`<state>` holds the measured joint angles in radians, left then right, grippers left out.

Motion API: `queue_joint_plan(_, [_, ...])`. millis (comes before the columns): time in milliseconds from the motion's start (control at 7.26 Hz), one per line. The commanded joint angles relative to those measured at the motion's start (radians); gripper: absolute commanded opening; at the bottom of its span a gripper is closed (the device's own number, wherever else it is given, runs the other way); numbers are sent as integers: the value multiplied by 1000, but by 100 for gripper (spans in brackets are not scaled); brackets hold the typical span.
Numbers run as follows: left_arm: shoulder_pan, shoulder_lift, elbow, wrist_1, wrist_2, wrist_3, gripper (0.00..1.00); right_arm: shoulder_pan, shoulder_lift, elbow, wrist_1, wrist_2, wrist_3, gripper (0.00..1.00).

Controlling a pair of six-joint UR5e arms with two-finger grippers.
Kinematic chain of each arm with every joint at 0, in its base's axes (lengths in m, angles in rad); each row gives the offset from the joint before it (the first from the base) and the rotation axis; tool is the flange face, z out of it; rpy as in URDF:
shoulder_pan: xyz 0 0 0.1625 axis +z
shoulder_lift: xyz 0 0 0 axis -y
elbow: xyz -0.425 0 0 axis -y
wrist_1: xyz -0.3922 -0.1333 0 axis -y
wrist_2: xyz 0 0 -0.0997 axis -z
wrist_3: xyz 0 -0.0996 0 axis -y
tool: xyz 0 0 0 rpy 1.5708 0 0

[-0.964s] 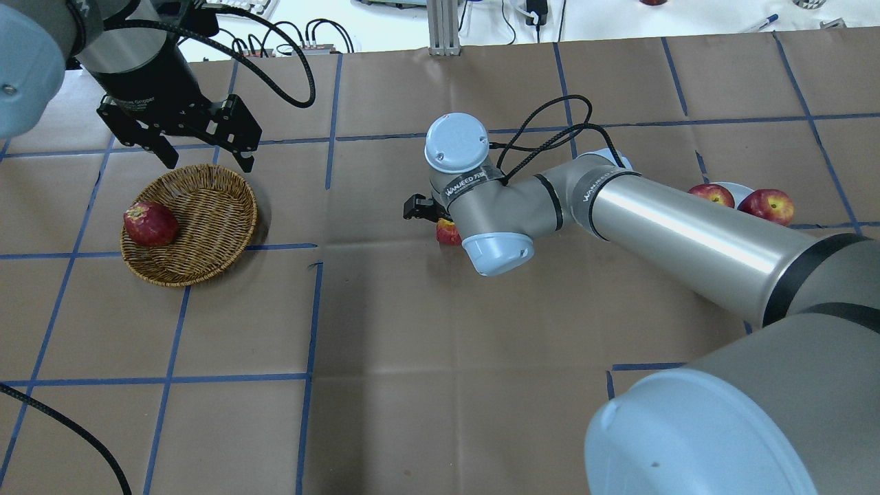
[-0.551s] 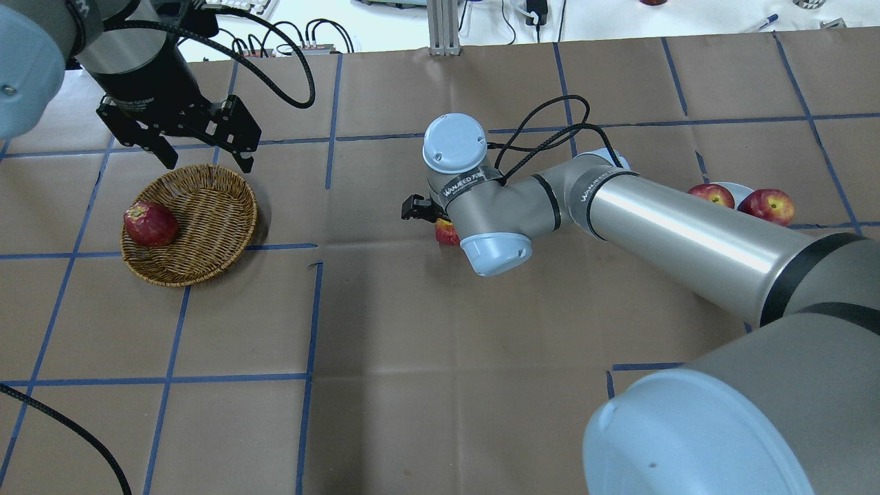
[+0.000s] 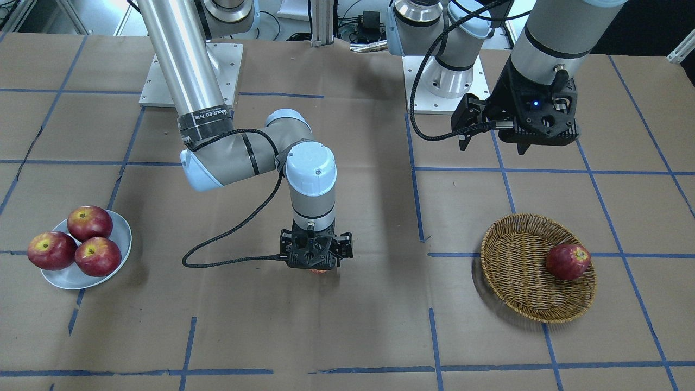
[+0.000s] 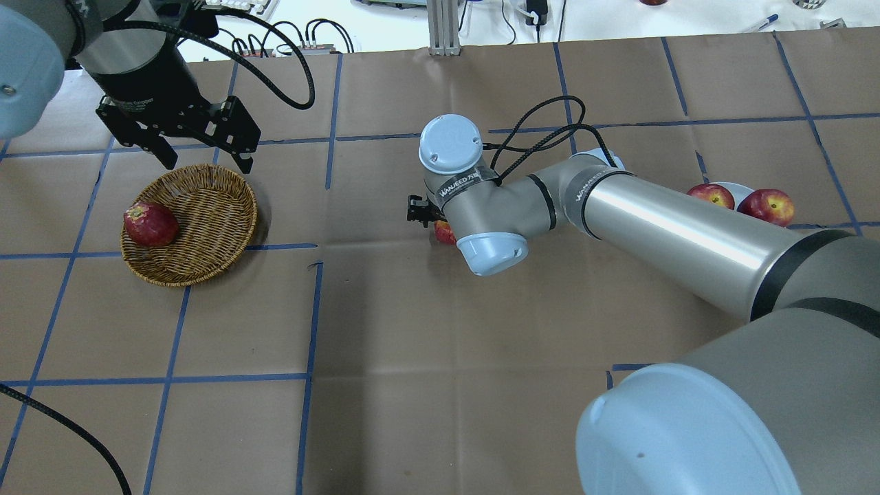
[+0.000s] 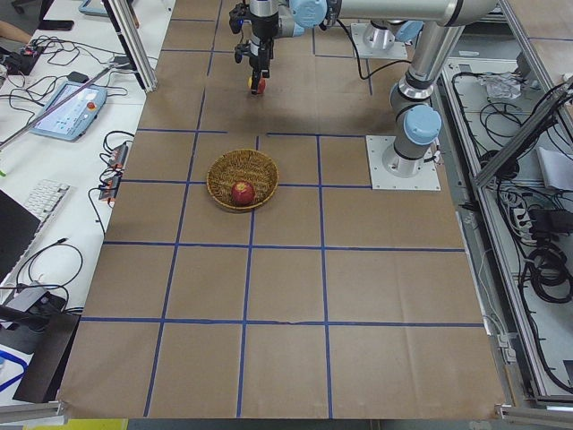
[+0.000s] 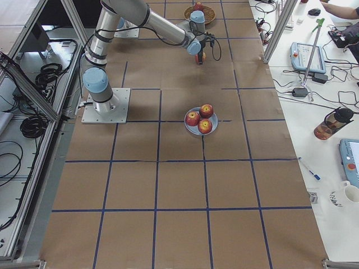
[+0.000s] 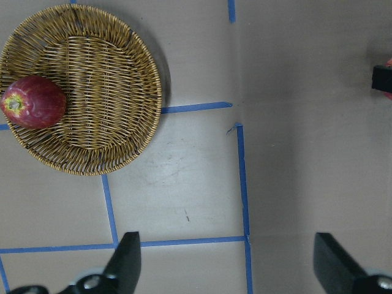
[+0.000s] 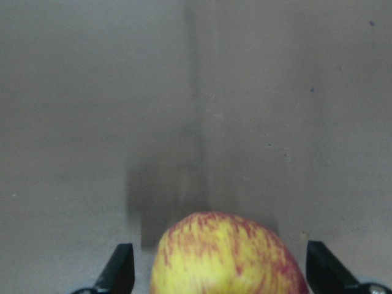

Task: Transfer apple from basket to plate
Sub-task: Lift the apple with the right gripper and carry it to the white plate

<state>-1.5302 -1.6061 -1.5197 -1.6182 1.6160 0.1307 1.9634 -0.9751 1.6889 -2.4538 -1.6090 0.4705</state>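
Observation:
The pale apple (image 8: 226,251), yellow with red streaks, sits between the fingers of my right gripper (image 8: 219,275), which is open with a small gap on each side. It shows as a sliver under the gripper (image 3: 316,265) at the table's middle (image 3: 320,270) and in the overhead view (image 4: 444,234). The wicker basket (image 4: 206,213) holds one dark red apple (image 4: 150,223). My left gripper (image 4: 206,163) hangs open and empty above the basket's far rim. The white plate (image 3: 124,233) stands on the right arm's side of the table.
Three dark red apples (image 3: 81,241) fill the plate. The table is covered in brown paper with blue tape lines. A black cable (image 3: 228,239) loops from the right wrist over the table. The arm bases (image 3: 190,76) stand at the robot's edge.
The right arm's wrist has shifted slightly toward the basket side over the pale apple. The left arm and the basket have not moved.

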Motion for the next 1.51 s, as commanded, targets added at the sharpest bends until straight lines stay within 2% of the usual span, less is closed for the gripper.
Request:
queue_joint_plan(0, [-1,2,-2,0,2,0,99,0,4,-20,1,-5,0,57])
queue_joint_plan(138, [-1,0,1,0,5,0,99,0,4,-20,1,-8,0,52])
queue_joint_plan(413, [-1,2,4,0,13,1,99,-18,-16,-58,27,-11,-6,52])
queue_joint_plan(688, [-1,15,19,-5,12,1,99,-75,-104,-136,228,-14,-67,52])
queue_joint_plan(826, [-1,14,16,-5,4,-3,99,-159,-167,-141,348,-15,-173,52])
queue_joint_plan(964, [-1,14,15,-5,-1,-11,99,-255,-231,-124,421,-14,-293,52])
queue_joint_plan(1377, [-16,20,19,-48,13,-13,99,-553,-345,-30,490,-14,-719,53])
